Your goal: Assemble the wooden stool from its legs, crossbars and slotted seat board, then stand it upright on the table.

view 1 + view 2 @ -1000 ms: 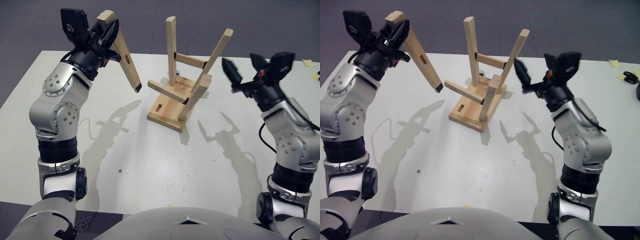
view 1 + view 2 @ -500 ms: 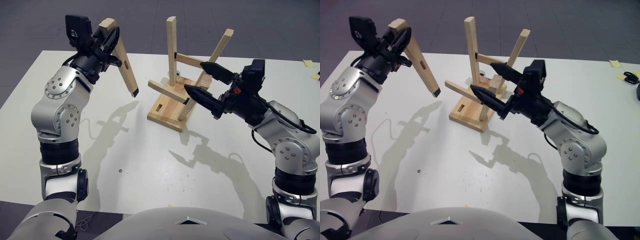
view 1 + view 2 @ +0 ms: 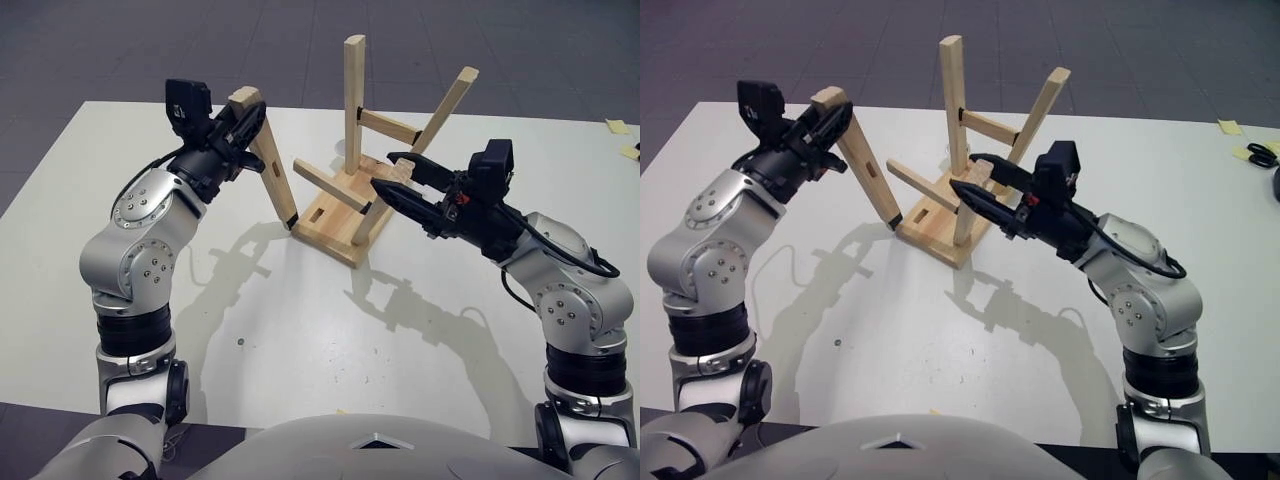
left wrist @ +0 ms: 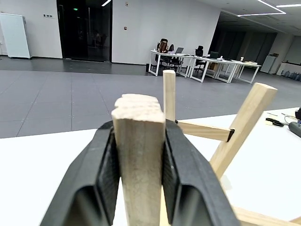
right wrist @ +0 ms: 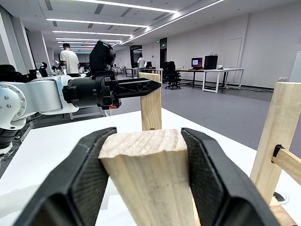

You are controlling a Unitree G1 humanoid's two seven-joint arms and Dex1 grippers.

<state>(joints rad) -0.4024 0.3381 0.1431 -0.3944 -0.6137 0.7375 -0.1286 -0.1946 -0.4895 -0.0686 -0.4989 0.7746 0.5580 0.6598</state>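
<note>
The part-built stool lies upside down on the white table (image 3: 300,330), its slotted seat board (image 3: 325,225) at the bottom. One leg (image 3: 353,100) stands upright and another leg (image 3: 445,115) leans, with a crossbar (image 3: 385,125) joining them. A second crossbar (image 3: 328,185) sticks out to the left with a free end. My left gripper (image 3: 240,125) is shut on the top of a loose leg (image 3: 270,165), whose lower tip hangs by the board's left corner. My right gripper (image 3: 385,177) is shut on a stool leg (image 5: 150,169) low in the frame.
Yellow notes (image 3: 615,127) lie at the table's far right edge, with dark tools (image 3: 1262,152) beside them. A tiny dark speck (image 3: 240,343) sits on the table to the right of my left arm. The near half of the table is bare.
My left gripper has brought the loose leg down and right to the board's corner. My right gripper, wide open before, has swung in and shut on a stool leg. The stool shifted slightly.
</note>
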